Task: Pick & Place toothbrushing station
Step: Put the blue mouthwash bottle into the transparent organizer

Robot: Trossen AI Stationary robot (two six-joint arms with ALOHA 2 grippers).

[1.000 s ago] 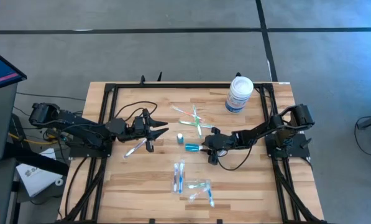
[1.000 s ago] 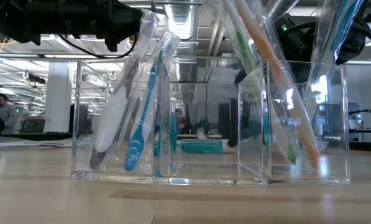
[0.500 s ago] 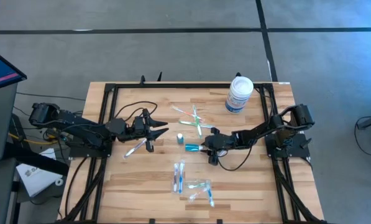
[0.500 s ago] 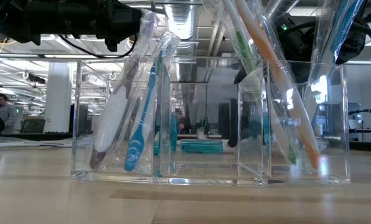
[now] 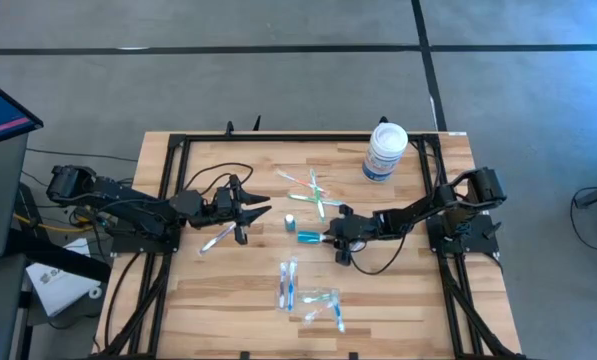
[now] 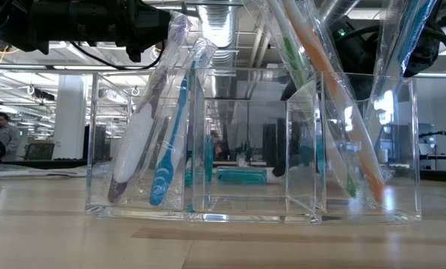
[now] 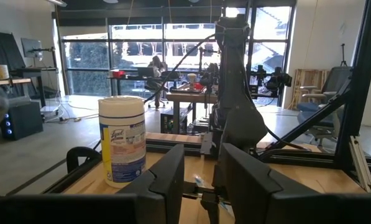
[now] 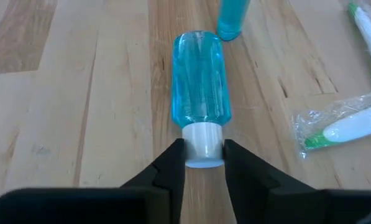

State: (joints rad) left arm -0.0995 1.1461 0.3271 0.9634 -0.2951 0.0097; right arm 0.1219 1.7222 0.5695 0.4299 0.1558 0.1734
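Observation:
A teal clear tube [image 5: 309,237] with a white cap lies on its side at the table's middle; it also shows in the right wrist view [image 8: 199,78]. My right gripper [image 5: 327,238] is shut on it at table height. My left gripper [image 5: 253,212] is open and empty left of centre, above a pink-white toothbrush [image 5: 218,238] lying flat. A clear tray [image 5: 321,304] near the front edge holds wrapped toothbrushes that lean on its walls [image 6: 166,127]. Blue toothbrushes [image 5: 288,283] stand in it. Green toothbrushes [image 5: 314,191] lie farther back. My right gripper pinches the tube's white cap [image 8: 204,142] between its two fingers [image 8: 173,160], one on each side. The fingers slant down from the table's right side and point along the tube. The tube lies flat on the table, its body pointing away from the gripper.
A big white tub with a blue label [image 5: 385,152] stands at the back right. A small teal bottle [image 5: 291,221] stands upright just beyond the tube. A wrapped green-white toothbrush [image 8: 340,127] lies close to my right gripper. Black frame rails run along the table's sides.

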